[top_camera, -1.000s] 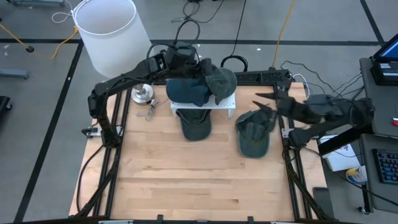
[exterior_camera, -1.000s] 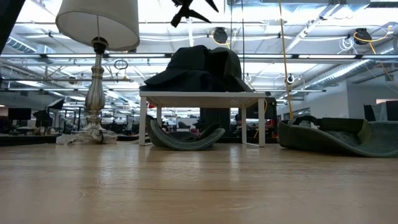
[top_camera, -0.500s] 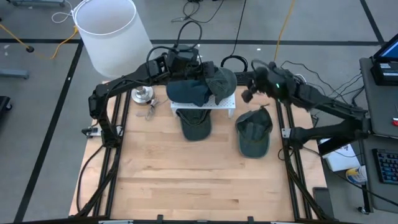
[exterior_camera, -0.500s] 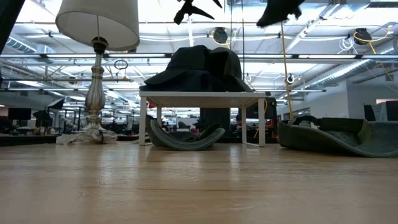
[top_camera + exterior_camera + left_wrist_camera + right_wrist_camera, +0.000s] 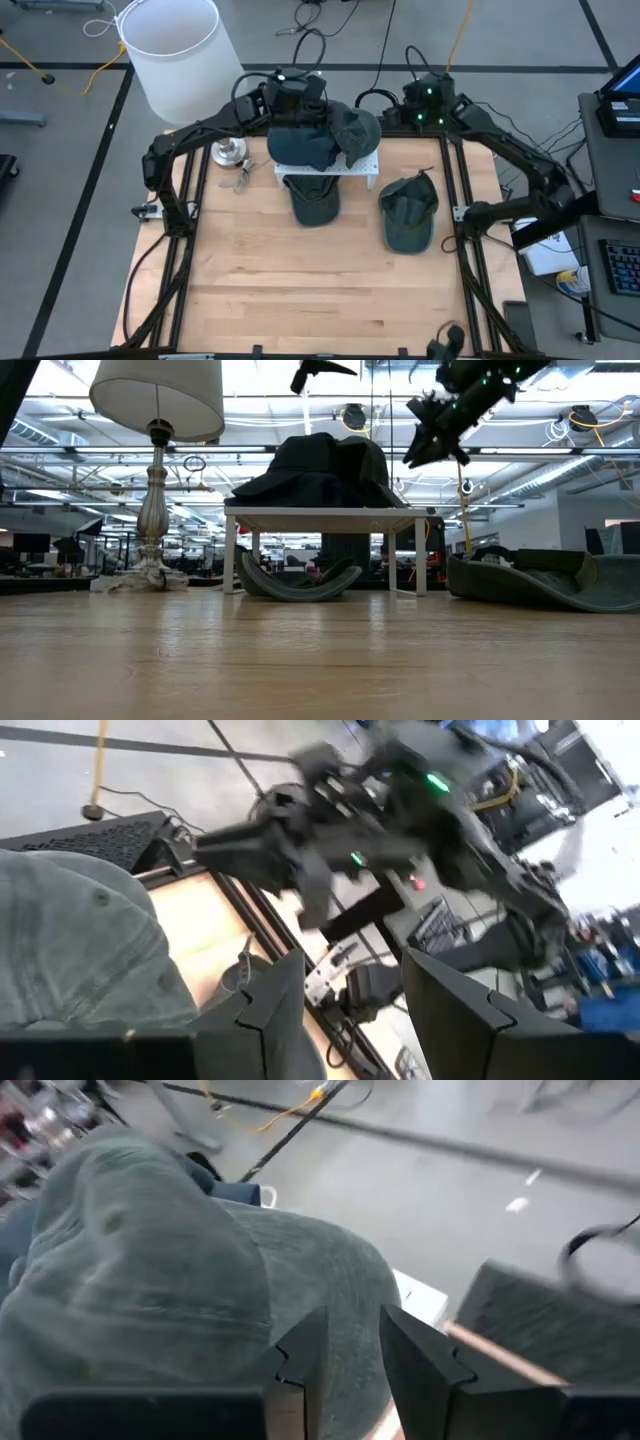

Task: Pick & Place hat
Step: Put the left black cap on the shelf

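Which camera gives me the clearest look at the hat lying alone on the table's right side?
The high view: the lone hat lies fully visible on the wooden table, clear of the white stand. The low view shows it only edge-on at the right. The wrist views show the stacked hats instead.

A pale wooden counter [image 5: 300, 290] stands on a grey floor [image 5: 60, 200] marked with dark lines and strewn with cables [image 5: 385, 40]. A white lampshade [image 5: 175, 50] stands at one corner. Beyond, ceiling light strips [image 5: 560, 455] brighten an open workroom.
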Controlling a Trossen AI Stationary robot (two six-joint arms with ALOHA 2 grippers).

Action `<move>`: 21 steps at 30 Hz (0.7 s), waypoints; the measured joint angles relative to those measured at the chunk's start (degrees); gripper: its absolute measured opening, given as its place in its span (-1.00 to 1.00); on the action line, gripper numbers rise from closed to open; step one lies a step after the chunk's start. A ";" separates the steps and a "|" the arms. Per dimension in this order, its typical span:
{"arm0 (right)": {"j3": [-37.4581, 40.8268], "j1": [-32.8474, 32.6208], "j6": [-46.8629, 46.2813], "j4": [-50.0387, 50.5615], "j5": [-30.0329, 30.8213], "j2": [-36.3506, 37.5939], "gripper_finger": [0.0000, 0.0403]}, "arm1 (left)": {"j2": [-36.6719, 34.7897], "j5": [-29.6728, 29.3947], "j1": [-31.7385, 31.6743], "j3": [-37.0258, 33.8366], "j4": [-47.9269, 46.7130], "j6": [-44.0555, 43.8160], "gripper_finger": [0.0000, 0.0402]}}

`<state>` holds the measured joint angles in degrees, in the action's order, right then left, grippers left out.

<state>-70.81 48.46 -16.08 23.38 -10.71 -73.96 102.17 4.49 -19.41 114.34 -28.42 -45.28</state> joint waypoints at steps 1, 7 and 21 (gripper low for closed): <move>0.00 1.51 -1.30 -0.07 -2.73 -0.87 -0.54 | 0.00 0.80 -0.14 0.00 0.00 0.82 -0.14; 0.00 8.87 -3.44 -1.51 -16.79 -6.52 -0.34 | 0.00 3.72 -0.59 0.00 -0.02 3.27 -0.14; -0.02 14.58 -4.24 -3.47 -29.79 -15.91 -0.19 | 0.00 2.51 -1.67 0.00 -2.73 4.66 -0.14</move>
<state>-70.83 63.04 -20.32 19.91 -40.50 -89.87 102.17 7.00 -21.07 114.34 -31.16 -40.62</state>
